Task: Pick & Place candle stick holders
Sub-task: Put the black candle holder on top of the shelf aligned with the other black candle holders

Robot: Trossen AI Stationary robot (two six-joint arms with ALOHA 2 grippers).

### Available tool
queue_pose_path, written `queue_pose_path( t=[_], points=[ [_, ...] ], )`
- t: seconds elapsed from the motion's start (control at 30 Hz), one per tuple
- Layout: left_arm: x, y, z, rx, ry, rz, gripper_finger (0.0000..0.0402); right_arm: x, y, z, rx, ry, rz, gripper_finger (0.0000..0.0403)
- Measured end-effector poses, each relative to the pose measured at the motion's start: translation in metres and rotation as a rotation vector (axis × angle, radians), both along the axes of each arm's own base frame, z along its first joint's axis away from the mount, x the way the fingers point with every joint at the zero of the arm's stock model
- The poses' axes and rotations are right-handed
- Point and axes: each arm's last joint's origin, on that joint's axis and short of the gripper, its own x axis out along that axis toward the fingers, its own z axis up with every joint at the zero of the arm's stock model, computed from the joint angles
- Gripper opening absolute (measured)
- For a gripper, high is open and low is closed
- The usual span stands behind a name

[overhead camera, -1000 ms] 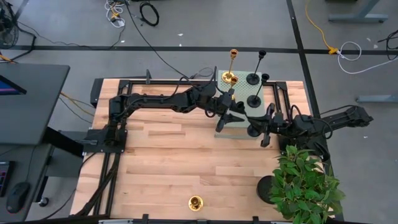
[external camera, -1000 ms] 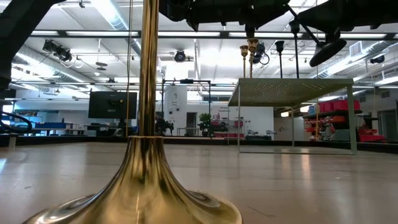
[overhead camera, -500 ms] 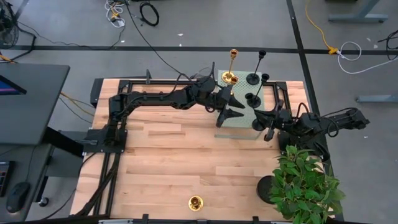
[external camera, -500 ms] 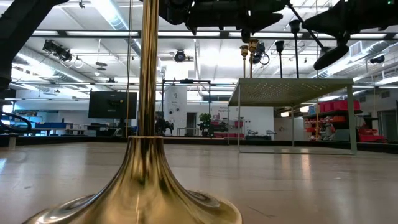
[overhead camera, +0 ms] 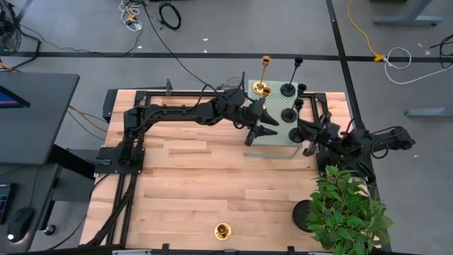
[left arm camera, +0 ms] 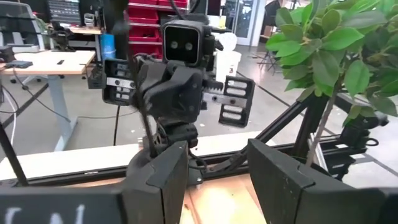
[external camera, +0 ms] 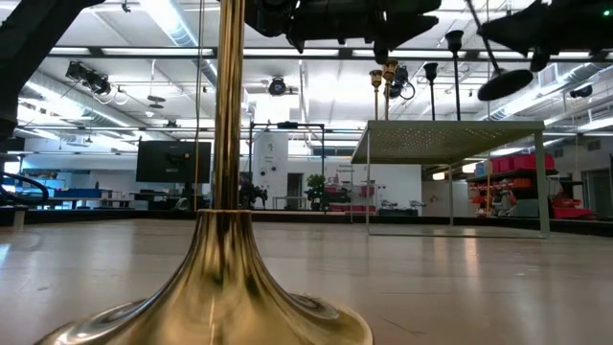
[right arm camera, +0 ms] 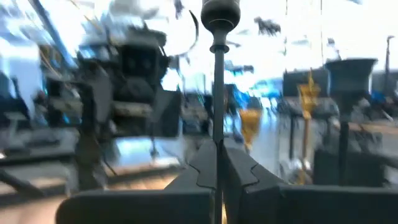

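Observation:
My right gripper [overhead camera: 306, 139] is shut on a black candle stick holder [external camera: 498, 67], held in the air off the near right corner of the raised green platform [overhead camera: 277, 134]. On the platform stand two tall gold holders [overhead camera: 264, 74] and two black ones [overhead camera: 289, 91]. Another gold holder [overhead camera: 223, 230] stands on its round base near the table's front edge and fills the low view [external camera: 226, 192]. My left gripper [left arm camera: 217, 180] is open over the platform's near left edge [overhead camera: 260, 129] and faces the right arm with nothing between its fingers. My right gripper pinches the black holder's thin stem [right arm camera: 217, 134] between its two fingers, well below the cup [right arm camera: 220, 12]. The fingers lie across the stem. The holder is lifted clear and tilted, its round base [external camera: 505, 84] hanging lowest.
A leafy plant [overhead camera: 347, 209] in a black round pot [overhead camera: 304, 216] stands at the table's near right corner, close under the right arm. Bare wood lies between the platform and the front gold holder. A black frame rail [overhead camera: 177, 92] runs along the far edge.
My right gripper has drawn back toward the table's far right with the black holder, staying shut on its stem. The holder has swung more upright and stayed clear of the table.

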Motion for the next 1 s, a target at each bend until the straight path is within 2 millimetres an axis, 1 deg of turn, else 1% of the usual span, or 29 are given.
queue_pose_path(
  t=[0.17, 0.33, 0.43, 0.77, 0.9, 1.0],
  points=[
    [0.000, 0.000, 0.000, -0.002, 0.000, -0.003, 0.0167, -0.004, 0.000, -0.010, -0.045, -0.104, 0.003, 0.0000],
    [0.000, 0.000, 0.000, -0.001, -0.002, -0.003, 0.0167, -0.005, -0.001, -0.026, -0.067, -0.169, -0.020, 0.0000],
    [0.000, 0.000, 0.000, 0.000, -0.003, -0.003, 0.0167, -0.004, -0.002, -0.025, -0.070, -0.181, 0.001, 0.0000],
    [0.000, 0.000, 0.001, 0.005, -0.013, -0.003, 0.0167, -0.002, -0.011, -0.026, -0.073, -0.180, -0.061, 0.0000],
    [0.000, 0.000, 0.001, 0.007, -0.016, -0.003, 0.0167, 0.001, -0.015, -0.031, -0.072, -0.128, -0.081, 0.0000],
    [0.000, 0.000, 0.002, 0.008, -0.019, -0.004, 0.0167, 0.002, -0.019, -0.032, -0.071, -0.131, -0.050, 0.0000]
  ],
)
